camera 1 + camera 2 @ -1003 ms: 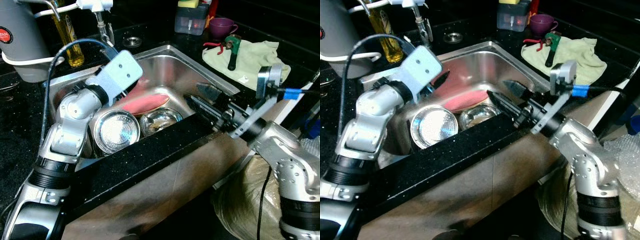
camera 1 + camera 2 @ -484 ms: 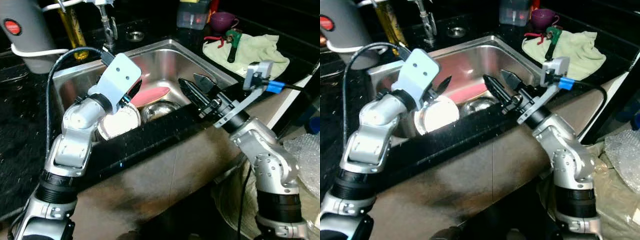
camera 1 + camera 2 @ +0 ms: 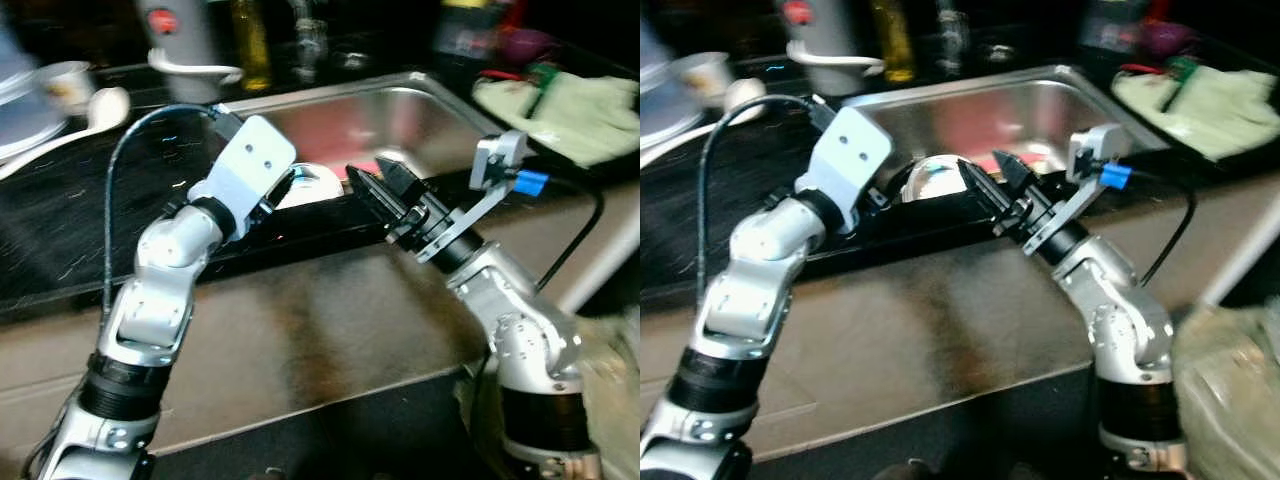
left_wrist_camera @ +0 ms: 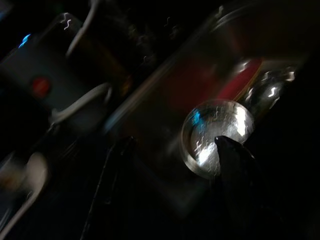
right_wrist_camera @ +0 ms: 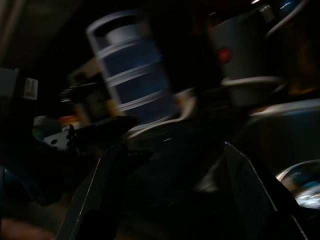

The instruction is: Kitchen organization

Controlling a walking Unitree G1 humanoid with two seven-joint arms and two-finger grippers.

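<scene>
**Both grippers poised at the front edge of the sink**

Here, my left gripper [image 3: 285, 195] and my right gripper [image 3: 378, 192] hang over the black counter lip [image 3: 330, 215] at the front of the stainless steel sink [image 3: 1040, 95], with blur across both head views. In the left wrist view my left fingers [image 4: 112, 185] stand well apart and hold nothing; in the right wrist view my right fingers [image 5: 97, 185] are likewise spread wide and bare. The round steel bowl [image 3: 930, 180] lies in the sink just behind the lip, between the two grippers; its polished surface is bright with glare. Beside it lies a flat pink-red item [image 4: 240, 82], which I cannot identify. Behind the sink stand a grey appliance with a red button [image 3: 180, 35] and a bottle of yellow liquid [image 3: 250, 35]. A pale green cloth [image 3: 575, 100] lies on the counter right of the sink, and a white spoon [image 3: 85, 115] to its left.
</scene>
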